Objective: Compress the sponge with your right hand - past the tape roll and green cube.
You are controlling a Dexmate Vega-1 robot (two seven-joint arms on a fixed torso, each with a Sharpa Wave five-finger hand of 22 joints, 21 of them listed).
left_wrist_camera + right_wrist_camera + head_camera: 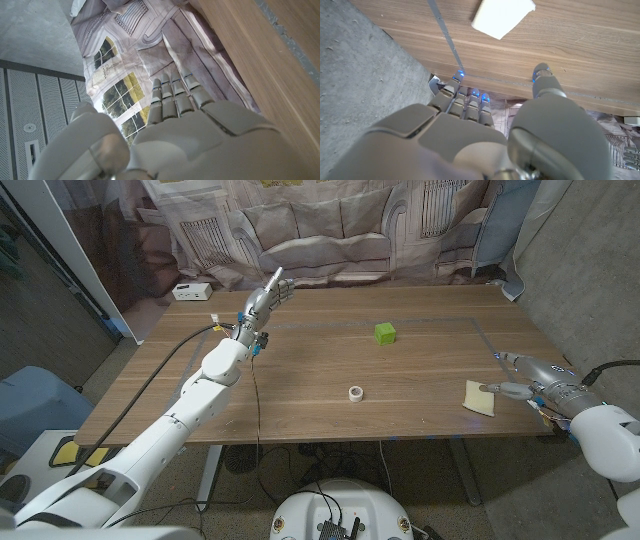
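Sponge (480, 397) first: it lies on the wooden table (300, 370) close to the right edge, well right of the tape roll (355, 393), which serves as the landmark. The green cube (385, 332) stands beyond the roll and a little right of it, well apart from it and from the sponge. The right hand (527, 381) sits just right of the sponge, farther from the roll still, with spread fingers holding nothing; one fingertip (487, 389) is well above the sponge, not touching it. In the right wrist view the sponge (502, 16) lies ahead of the hand (485, 130), beyond a grey tape line (445, 35) on the wood. That placing probably suits a squeeze from the side, so neither roll nor cube needs crossing. The left hand (263, 300) is raised far left of the roll, near the table's back edge, its fingers straight and close together with nothing in them, likely parked out of the way. Room is tight only at the table's edge beside the sponge; bare wood runs from the sponge toward the roll.
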